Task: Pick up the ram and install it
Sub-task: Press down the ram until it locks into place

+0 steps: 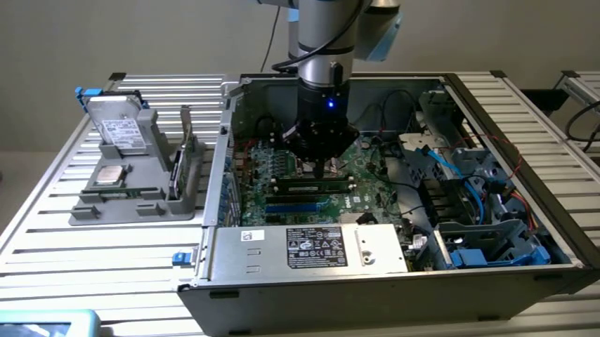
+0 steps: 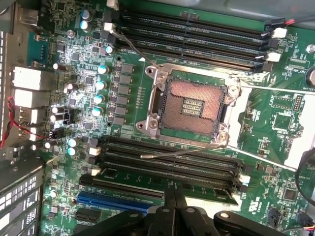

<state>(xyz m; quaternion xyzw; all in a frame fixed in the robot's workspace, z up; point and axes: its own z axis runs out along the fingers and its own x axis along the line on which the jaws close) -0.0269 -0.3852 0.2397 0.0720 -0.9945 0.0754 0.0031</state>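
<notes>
the gripper (image 1: 322,170) is lowered inside the open computer case (image 1: 525,126), just above the ram (image 1: 314,187), which is seen lying along a black slot on the motherboard (image 1: 375,186); in the wrist view the green stick (image 2: 162,179) sits in the slot row nearest the fingers. the jaws are closed on nothing. if the stick is only half seated or slightly tilted, further downward pressure could bend it or strain the slot. the slot latches are hard to make out, and the fingertips are cut off in the wrist view. the empty processor socket (image 2: 192,105) lies close by.
</notes>
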